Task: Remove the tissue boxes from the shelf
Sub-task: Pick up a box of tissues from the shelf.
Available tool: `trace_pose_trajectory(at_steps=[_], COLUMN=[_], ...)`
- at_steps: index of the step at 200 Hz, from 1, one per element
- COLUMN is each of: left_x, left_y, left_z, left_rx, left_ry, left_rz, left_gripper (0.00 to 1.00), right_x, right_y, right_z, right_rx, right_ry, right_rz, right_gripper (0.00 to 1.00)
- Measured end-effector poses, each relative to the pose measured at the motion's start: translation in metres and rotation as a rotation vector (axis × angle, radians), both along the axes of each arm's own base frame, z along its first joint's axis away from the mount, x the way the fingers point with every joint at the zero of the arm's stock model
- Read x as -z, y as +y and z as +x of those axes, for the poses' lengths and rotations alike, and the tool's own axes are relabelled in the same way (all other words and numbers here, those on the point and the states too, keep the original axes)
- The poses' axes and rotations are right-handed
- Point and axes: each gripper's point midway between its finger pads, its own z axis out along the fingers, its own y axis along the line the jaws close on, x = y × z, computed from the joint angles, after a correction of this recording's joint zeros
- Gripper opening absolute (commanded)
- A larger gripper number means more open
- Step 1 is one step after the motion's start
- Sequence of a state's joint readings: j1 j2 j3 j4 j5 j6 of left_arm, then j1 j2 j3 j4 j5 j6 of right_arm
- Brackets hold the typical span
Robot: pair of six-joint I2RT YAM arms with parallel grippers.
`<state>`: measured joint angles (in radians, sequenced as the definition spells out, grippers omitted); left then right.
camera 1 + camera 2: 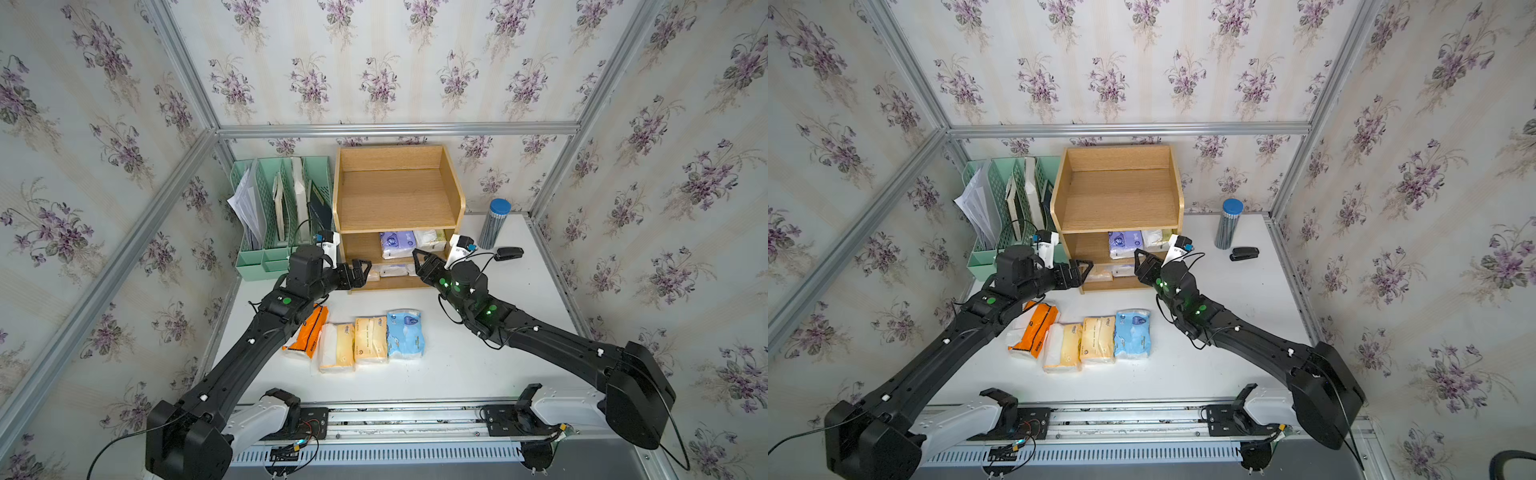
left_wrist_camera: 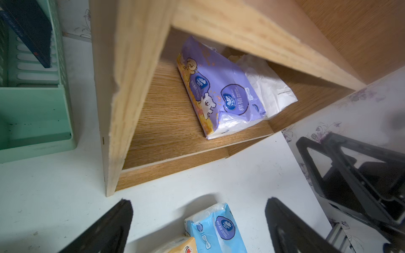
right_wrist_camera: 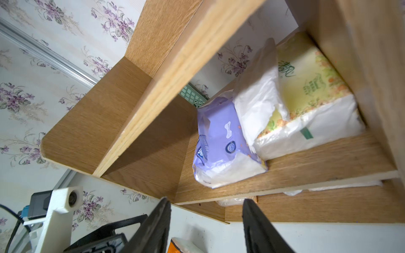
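Our left gripper (image 1: 360,271) stands spread wide with nothing between its jaws, just in front of the left side panel of the shelf (image 1: 399,189), level with the lower tiers. Our right gripper (image 1: 420,258) is parted about halfway and is likewise empty. It sits near the shelf's front right corner, facing the middle tier.

On that tier we count two packs. A purple pack (image 3: 221,140) lies toward the middle, and a white-yellow pack (image 3: 311,103) lies against the right panel. The two touch, and a loose white flap of wrapper lies over the purple one's edge. Only the shelf board's front edge lies between the right jaws and them.

On the bottom tier pale packs (image 1: 392,270) show, too hidden for us to count.

On the white table (image 1: 478,365) in front, four packs lie side by side:
- an orange pack (image 1: 1038,328), partly under our left arm
- a cream-yellow pack (image 1: 336,347)
- a second cream-yellow pack (image 1: 370,340)
- a light blue pack (image 1: 404,334)

One mint green file organizer (image 1: 270,216) stands just left of the shelf. One blue-capped cylinder (image 1: 494,224) and one black stapler (image 1: 509,252) stand to its right.
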<state>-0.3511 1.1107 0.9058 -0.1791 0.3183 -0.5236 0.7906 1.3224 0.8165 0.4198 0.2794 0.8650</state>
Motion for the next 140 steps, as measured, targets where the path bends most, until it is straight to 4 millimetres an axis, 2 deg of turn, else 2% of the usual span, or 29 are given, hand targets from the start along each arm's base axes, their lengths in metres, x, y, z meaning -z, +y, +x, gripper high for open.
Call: trace_pose_trajectory(at_steps=[49, 89, 140], left_x=[-0.004, -0.005, 0.002], left_y=[-0.009, -0.014, -0.014], left_z=[-0.004, -0.008, -0.013], left_rx=[0.056, 0.089, 0.105], left_ry=[-0.007, -0.005, 0.002], left_rz=[-0.023, -0.034, -0.030], left_gripper=[0.99, 0.99, 0.99], right_x=[0.013, 0.027, 0.043], right_y=[0.011, 0.011, 0.016], right_z=[0.024, 0.039, 0.053], right_rx=[0.035, 0.074, 0.093], right_ry=[0.022, 0.039, 0.066], right_rz=[0.002, -0.004, -0.010], right_gripper=[0.57, 0.57, 0.54])
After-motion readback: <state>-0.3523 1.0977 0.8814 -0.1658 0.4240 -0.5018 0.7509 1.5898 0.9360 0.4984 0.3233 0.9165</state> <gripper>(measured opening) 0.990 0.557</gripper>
